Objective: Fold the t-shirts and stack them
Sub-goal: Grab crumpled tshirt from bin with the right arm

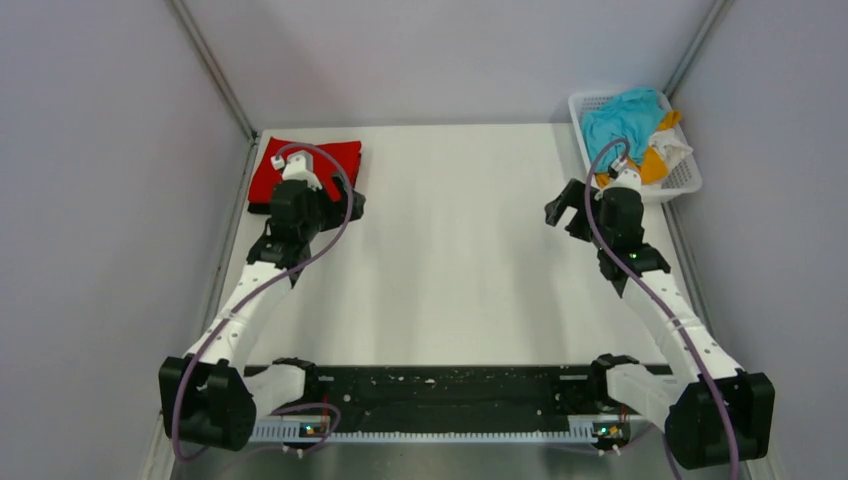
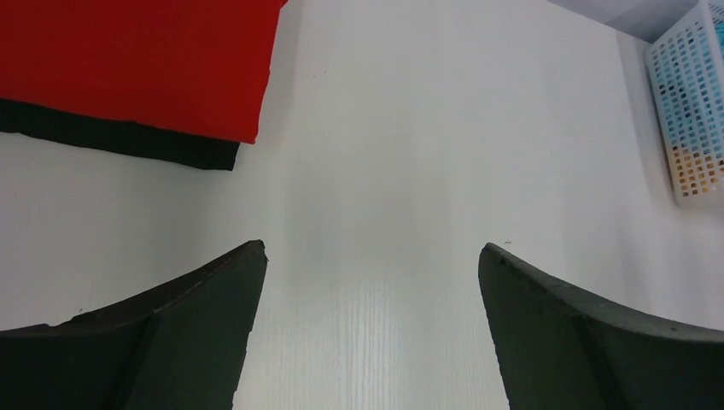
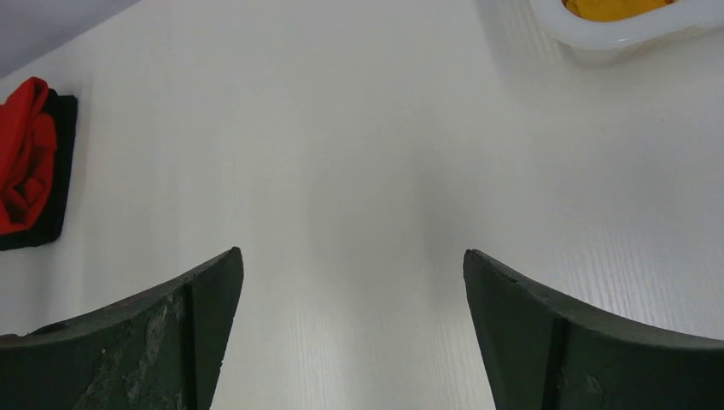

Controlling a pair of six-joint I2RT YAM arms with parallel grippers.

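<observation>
A folded red t-shirt [image 1: 318, 160] lies at the table's far left on top of a folded black t-shirt [image 2: 119, 138], whose edge shows under it. A turquoise t-shirt [image 1: 622, 115] is heaped in the white mesh basket [image 1: 680, 182] at the far right, above an orange one [image 1: 655, 166] and a white one [image 1: 676, 150]. My left gripper [image 1: 350, 204] hovers just right of the red and black stack, open and empty [image 2: 371, 256]. My right gripper [image 1: 562, 212] hangs open and empty [image 3: 350, 256] just left of the basket.
The basket [image 2: 687, 111] stands in the far right corner against the grey wall. White table [image 1: 450, 250] stretches between the two grippers. Grey walls close in the left, back and right sides. The arm bases sit at the near edge.
</observation>
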